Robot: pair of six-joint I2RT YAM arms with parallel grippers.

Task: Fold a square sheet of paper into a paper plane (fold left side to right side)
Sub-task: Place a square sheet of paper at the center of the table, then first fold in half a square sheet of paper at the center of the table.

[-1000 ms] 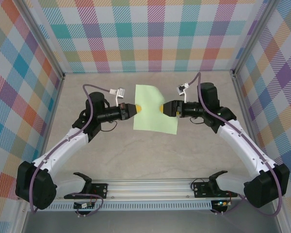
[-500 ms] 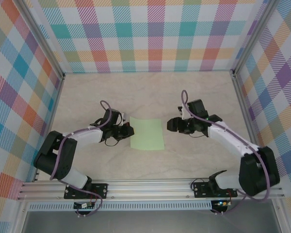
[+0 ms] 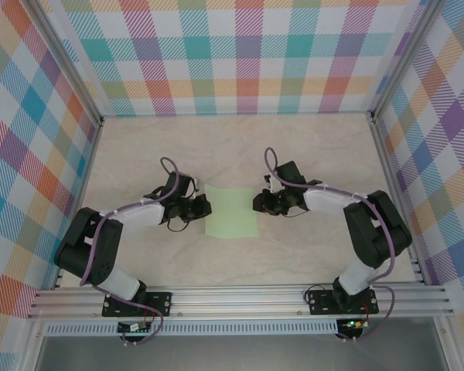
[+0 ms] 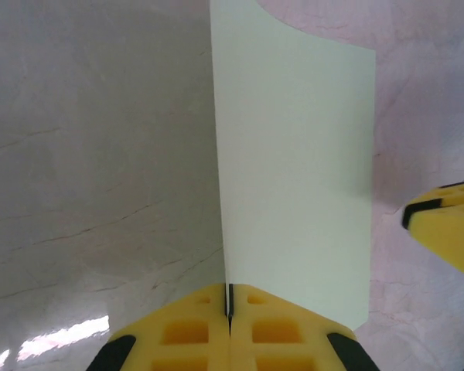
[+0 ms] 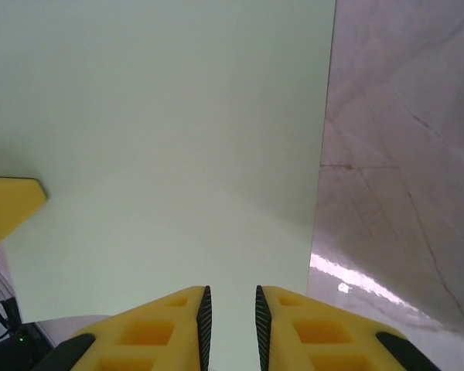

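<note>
The square sheet of paper (image 3: 232, 214), pale green and plain, lies low over the table between my two grippers. My left gripper (image 3: 203, 206) is at its left edge. In the left wrist view the yellow jaws (image 4: 229, 290) are pressed shut on the sheet's (image 4: 294, 170) near edge. My right gripper (image 3: 259, 203) is at the right edge. In the right wrist view its jaws (image 5: 230, 297) stand a narrow gap apart, with the sheet (image 5: 178, 139) running into that gap. Each wrist view catches a yellow fingertip of the other gripper (image 4: 448, 228) (image 5: 8, 205).
The pale marbled table top (image 3: 309, 154) is boxed in by checked walls (image 3: 240, 54) at the back and both sides. An aluminium rail (image 3: 240, 297) carrying the arm bases runs along the near edge.
The sheet came down from a raised hold to low over the table, nearer the bases. My right gripper came down to the sheet's right edge and its jaws narrowed. The left jaws stayed shut.
</note>
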